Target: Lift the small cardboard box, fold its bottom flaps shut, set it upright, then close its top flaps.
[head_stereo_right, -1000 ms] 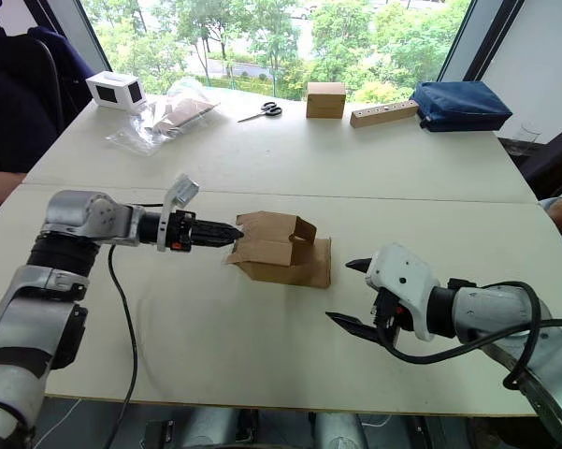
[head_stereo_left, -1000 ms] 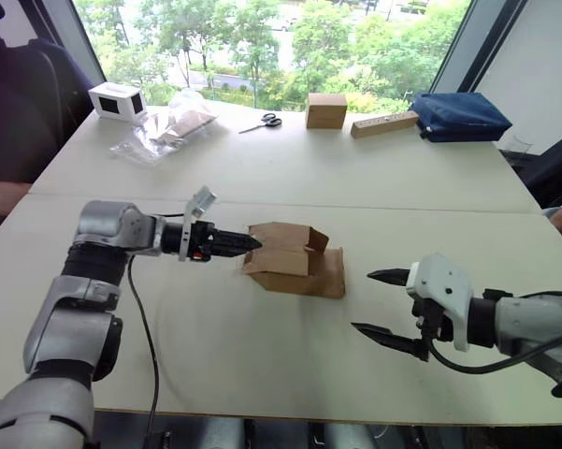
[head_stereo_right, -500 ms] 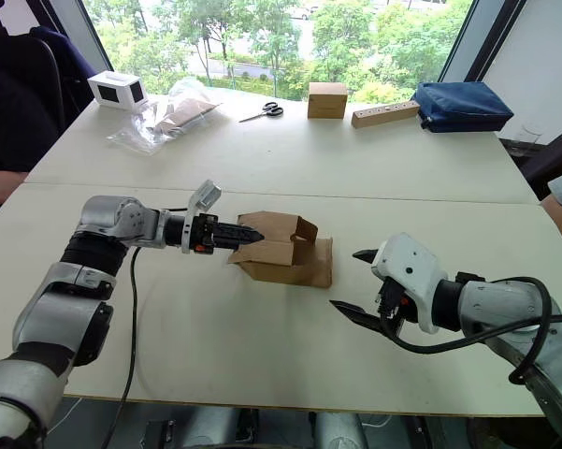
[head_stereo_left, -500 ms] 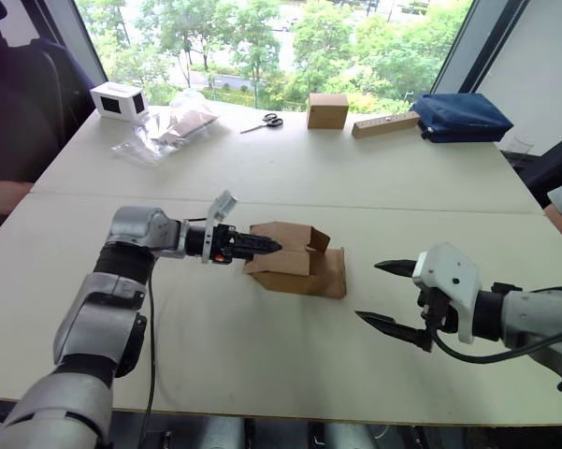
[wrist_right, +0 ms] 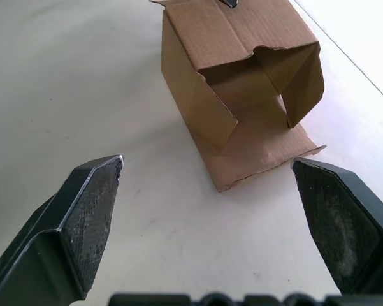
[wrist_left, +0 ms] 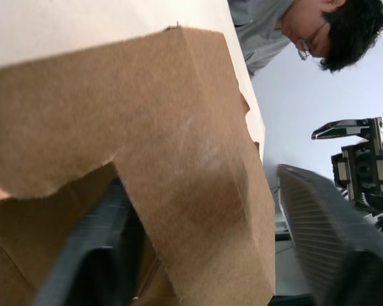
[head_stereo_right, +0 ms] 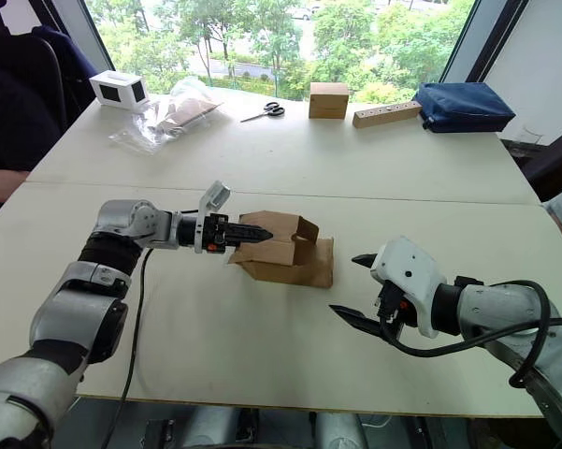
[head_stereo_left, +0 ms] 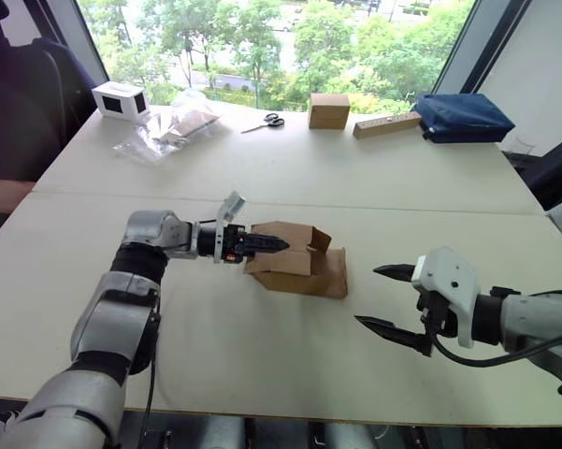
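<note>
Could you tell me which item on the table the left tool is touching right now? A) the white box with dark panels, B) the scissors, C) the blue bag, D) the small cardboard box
D: the left tool has its tips against the flaps of the small cardboard box at mid-table; the right tool hangs open, clear of it.

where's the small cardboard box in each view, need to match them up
Left eye view: the small cardboard box lies on its side mid-table, the left pincer at its left end.
Right eye view: same spot, just left of centre.
Left wrist view: brown cardboard close up, one panel between the fingers.
Right wrist view: ahead of the open right pincer, its open end facing the camera.
Shared landmark: the open end's flap lying flat on the table.
</note>
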You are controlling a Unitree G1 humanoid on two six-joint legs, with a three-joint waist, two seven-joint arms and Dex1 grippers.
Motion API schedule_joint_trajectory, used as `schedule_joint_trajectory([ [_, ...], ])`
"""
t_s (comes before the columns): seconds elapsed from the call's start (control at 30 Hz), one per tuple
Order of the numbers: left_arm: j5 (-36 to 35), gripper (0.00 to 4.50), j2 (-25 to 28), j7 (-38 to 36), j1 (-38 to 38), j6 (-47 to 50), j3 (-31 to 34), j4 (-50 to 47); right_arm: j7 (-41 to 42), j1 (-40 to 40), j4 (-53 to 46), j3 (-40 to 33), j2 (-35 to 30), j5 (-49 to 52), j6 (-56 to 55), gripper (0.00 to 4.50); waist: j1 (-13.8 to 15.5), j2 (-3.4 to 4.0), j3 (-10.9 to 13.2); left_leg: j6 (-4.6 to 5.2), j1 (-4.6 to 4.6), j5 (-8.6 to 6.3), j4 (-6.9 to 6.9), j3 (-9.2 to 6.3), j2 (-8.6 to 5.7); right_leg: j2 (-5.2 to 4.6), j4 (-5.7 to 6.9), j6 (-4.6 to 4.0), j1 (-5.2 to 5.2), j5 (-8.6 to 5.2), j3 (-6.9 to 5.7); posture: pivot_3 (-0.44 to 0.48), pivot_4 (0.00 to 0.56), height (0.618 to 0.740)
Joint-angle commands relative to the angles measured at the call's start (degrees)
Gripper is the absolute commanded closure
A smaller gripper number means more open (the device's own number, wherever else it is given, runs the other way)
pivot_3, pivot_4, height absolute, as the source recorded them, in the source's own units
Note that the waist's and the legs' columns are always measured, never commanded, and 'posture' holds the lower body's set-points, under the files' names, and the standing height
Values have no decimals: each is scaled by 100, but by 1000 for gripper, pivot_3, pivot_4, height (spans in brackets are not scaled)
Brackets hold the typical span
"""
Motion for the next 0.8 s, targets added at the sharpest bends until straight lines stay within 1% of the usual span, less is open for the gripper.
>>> schedule_joint_trajectory([
  [0.03,35,3164,-7,-168,-127,-127,92,-33,-61,-20,-177,-41,8,35,-19,0,0,0,0,0,0,0,0,0,0,0,0,0,0,0,0,0,150,740],
  [0.07,39,3606,-11,-177,-122,-128,92,-39,-66,-17,-184,-36,11,44,-16,0,0,0,0,0,0,0,0,0,0,0,0,0,0,0,0,0,150,740],
  [0.13,26,4298,-22,-221,-111,-143,94,-80,-106,-42,-169,-58,93,129,-19,0,3,0,0,0,0,0,0,0,0,0,0,-1,0,0,0,0,150,740],
  [0.17,18,4430,-30,-228,-114,-141,104,-80,-117,-52,-157,-56,112,147,-24,0,3,0,0,0,0,0,1,0,1,0,0,-1,0,0,0,0,150,740],
  [0.33,-136,4430,-38,-248,-61,-83,315,-211,-199,-106,-65,-125,260,294,-30,0,1,0,0,1,-1,-1,2,0,0,-2,0,-1,0,0,0,0,150,740],
  [0.37,-174,4430,-30,-236,-55,-91,397,-251,-289,-166,-8,-202,389,422,-24,0,0,0,0,1,-1,-1,2,0,0,-2,0,0,0,0,0,0,150,740],
  [0.47,-340,4430,19,-180,-14,-334,824,-546,-848,-617,396,-601,1090,1244,17,0,-11,-2,0,1,-1,-1,3,-1,3,-2,2,1,0,1,0,0,150,740],
  [0.6,-445,4430,156,-96,156,-842,1192,-1483,-1630,-1211,908,-921,1783,2324,17,0,-14,-1,0,0,1,-1,3,-1,3,-14,13,3,-2,3,-3,0,150,740],
  [0.63,-467,4500,149,80,198,-992,1330,-1758,-1856,-1328,1045,-1000,1913,2830,4,568,-11,-1,0,0,3,-1,2,-1,2,-18,17,3,-2,4,-4,0,150,740],
  [0.67,-537,4500,143,281,205,-952,1468,-2027,-2047,-1442,1135,-1058,2002,3261,-33,727,-9,0,0,-1,2,0,1,-1,2,-18,17,4,-2,4,-5,0,150,740],
  [0.73,-582,4500,148,496,344,-1160,1574,-2734,-2456,-1706,1295,-1095,2153,3814,-167,1474,-7,1,1,-1,1,0,1,-1,1,-24,17,3,-3,4,-6,0,150,740],
  [0.8,-789,4500,116,694,430,-1058,1735,-3224,-2729,-1932,1453,-1063,2222,4044,-292,2278,1,1,0,-1,1,0,1,1,-3,-31,17,3,-2,5,-6,0,150,740],
])
